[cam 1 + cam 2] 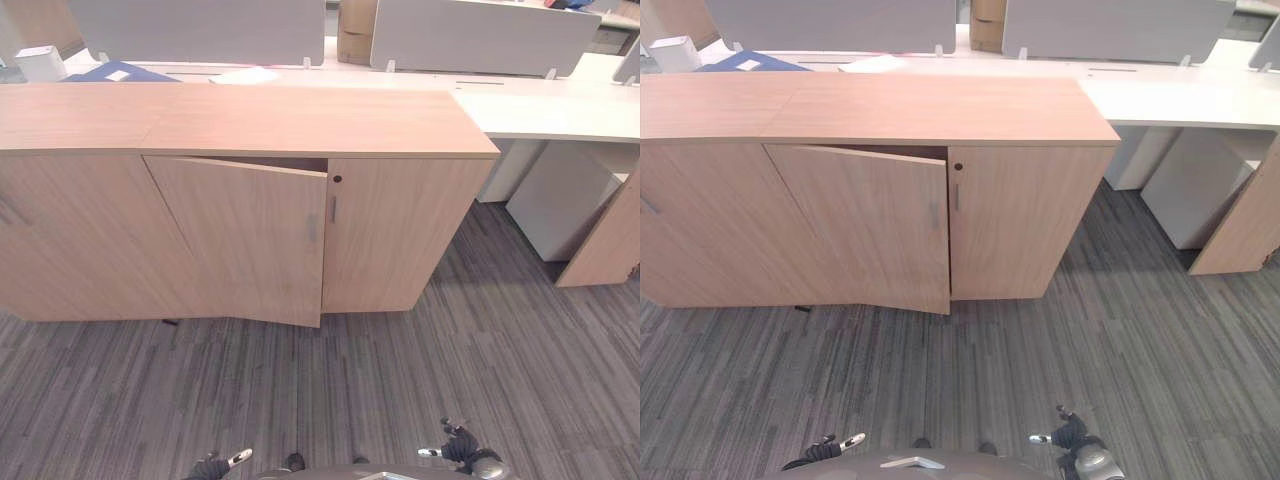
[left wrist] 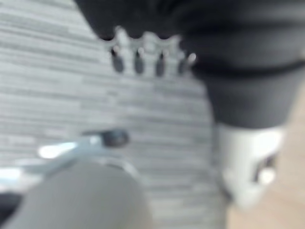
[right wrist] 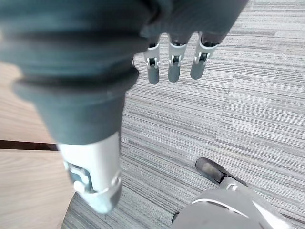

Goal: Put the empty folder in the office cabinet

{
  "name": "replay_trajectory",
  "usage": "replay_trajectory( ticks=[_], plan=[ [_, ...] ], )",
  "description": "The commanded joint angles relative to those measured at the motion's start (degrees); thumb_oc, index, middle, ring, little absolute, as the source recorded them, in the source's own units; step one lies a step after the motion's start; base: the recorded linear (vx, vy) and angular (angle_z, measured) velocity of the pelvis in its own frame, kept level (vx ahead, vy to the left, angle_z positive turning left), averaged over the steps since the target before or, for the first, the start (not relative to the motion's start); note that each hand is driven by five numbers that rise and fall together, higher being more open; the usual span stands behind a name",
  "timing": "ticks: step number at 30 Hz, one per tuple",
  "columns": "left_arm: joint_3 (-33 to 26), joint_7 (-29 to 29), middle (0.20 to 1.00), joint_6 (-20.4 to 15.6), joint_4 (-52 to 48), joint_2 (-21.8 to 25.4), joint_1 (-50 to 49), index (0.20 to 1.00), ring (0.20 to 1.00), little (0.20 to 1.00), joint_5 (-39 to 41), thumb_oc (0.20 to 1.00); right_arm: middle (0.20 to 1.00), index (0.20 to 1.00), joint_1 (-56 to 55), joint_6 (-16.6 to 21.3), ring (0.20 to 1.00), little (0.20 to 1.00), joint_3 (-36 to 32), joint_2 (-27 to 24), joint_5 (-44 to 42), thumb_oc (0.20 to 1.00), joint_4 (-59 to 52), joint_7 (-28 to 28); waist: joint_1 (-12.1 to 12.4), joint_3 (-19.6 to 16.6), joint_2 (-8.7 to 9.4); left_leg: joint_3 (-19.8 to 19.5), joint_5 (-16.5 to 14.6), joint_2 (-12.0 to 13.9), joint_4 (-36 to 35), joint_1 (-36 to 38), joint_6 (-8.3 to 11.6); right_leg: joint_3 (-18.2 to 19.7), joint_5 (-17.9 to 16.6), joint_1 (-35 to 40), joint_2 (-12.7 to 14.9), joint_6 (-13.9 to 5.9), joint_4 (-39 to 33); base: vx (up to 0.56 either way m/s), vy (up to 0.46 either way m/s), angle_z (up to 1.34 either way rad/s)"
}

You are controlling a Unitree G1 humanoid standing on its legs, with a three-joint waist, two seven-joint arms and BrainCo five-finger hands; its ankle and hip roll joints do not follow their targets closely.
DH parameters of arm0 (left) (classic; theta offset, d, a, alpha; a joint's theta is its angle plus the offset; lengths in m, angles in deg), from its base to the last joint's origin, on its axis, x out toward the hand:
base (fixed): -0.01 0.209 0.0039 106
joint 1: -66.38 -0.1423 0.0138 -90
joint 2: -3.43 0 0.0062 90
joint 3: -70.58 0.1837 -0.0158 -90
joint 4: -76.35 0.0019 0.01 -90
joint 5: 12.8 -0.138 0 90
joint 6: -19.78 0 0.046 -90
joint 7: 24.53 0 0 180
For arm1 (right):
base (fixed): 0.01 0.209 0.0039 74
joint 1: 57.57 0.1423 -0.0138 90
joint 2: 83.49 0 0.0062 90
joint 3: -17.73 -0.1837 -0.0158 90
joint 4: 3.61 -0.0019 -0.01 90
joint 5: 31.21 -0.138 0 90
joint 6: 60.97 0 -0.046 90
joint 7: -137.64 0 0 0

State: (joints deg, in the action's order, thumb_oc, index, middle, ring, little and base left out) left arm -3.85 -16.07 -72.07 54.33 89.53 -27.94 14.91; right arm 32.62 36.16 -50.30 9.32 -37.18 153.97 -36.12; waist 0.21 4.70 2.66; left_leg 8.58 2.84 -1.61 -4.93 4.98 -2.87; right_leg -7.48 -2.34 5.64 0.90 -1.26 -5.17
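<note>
Two hands hang low at the near edge of the head views, the left hand (image 1: 215, 465) and the right hand (image 1: 455, 448), both well apart from the office cabinet (image 1: 300, 120) that stands across the carpet floor (image 1: 420, 370) ahead. In its own wrist view the right hand (image 3: 174, 59) has its fingers straight and relaxed over the carpet, with nothing between them; the left hand (image 2: 143, 55) also looks loose and empty there, its fingers hanging in a row. The cabinet is long and low, with its long axis running from left to right across the view. Its middle door (image 1: 250, 240) stands partly open, hinged on the left side, so the free edge with the handle (image 1: 311, 228) swings out toward the robot and a dark gap shows at the top. The door beside it on the right (image 1: 395, 230) is closed. What is inside the cabinet I cannot tell, because the door hides the shelves. A blue flat thing (image 1: 115, 72) lies on the white tabletop (image 1: 540, 105) behind the cabinet, toward the left, and it may be a folder, but this is not sure. So the scene fits both cases: the folder already inside behind the half-open door, or the folder waiting somewhere on the tabletop. The opening lies slightly left of centre, nearer to the left hand.
</note>
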Motion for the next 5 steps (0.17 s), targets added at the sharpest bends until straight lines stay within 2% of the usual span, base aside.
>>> replay_trajectory(
  ticks=[1,5],
  plan=[
    [-0.65,0.1,1.0,0.58,3.93,-1.94,4.53,1.0,1.0,1.0,-0.55,1.0,1.0,1.0,4.97,0.52,1.0,1.0,-0.56,-1.15,-1.71,1.0,-0.4,0.19,-0.37,2.96,-1.3,-3.52,-7.08,-0.57,1.7,2.55,0.3,-0.18,2.46,1.75,0.17,-2.1,1.16,0.06,0.003,0.02],
    [-1.53,-0.23,1.0,2.18,4.48,-2.18,4.38,1.0,1.0,1.0,0.13,1.0,1.0,1.0,4.47,0.77,1.0,1.0,-0.74,-0.93,-2.11,1.0,-0.07,-0.01,-0.26,2.94,-1.25,-3.76,-7.16,-0.53,1.66,2.68,0.28,-0.39,2.71,1.92,0.17,-2.01,1.31,0.05,-0.002,0.09]
  ],
)
